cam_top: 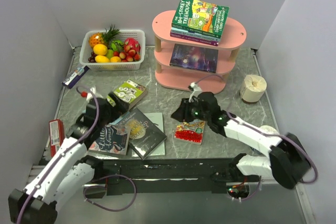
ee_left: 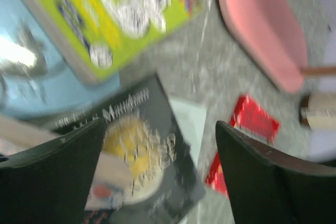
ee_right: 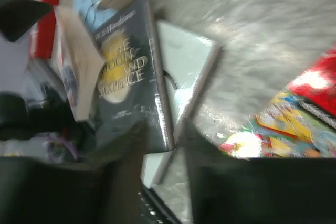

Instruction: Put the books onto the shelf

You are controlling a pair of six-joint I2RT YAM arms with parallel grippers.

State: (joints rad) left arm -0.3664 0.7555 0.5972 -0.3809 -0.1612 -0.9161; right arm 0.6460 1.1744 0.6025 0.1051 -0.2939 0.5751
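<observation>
Where the books are: a Treehouse stack [cam_top: 199, 18] is sitting on the top tier of the pink shelf [cam_top: 163, 27] at 1 o'clock, with a galaxy book [cam_top: 194, 57] on the middle tier. The rest are lying loose on the surface [cam_top: 168, 95] around 7 to 8 o'clock.
Loose pile: the black Moon and Sixpence book [cam_top: 140, 131] is overlapping a light blue book [cam_top: 157, 129]. A green book [cam_top: 128, 93] is lying at its 11 o'clock and a red-cover book [cam_top: 190, 131] at its 3 o'clock.
What's worrying me: these paperbacks are lying flat and stacked, so a claw coming down here is risking pinching two at once or just shoving the pile around. Both arms are also crowding the same patch, so a bump is looking possible.
Left arm: it's reaching forward, and the left claw [ee_left: 160, 123] is hanging over the black book, jaws spread wide, gripping nothing.
Right arm: it's stretching toward 10 o'clock, with the right claw [ee_right: 165, 150] hovering near the light blue book's edge. The fingers are looking fairly close together, but it's too blurry to say whether it's gripping anything.
</observation>
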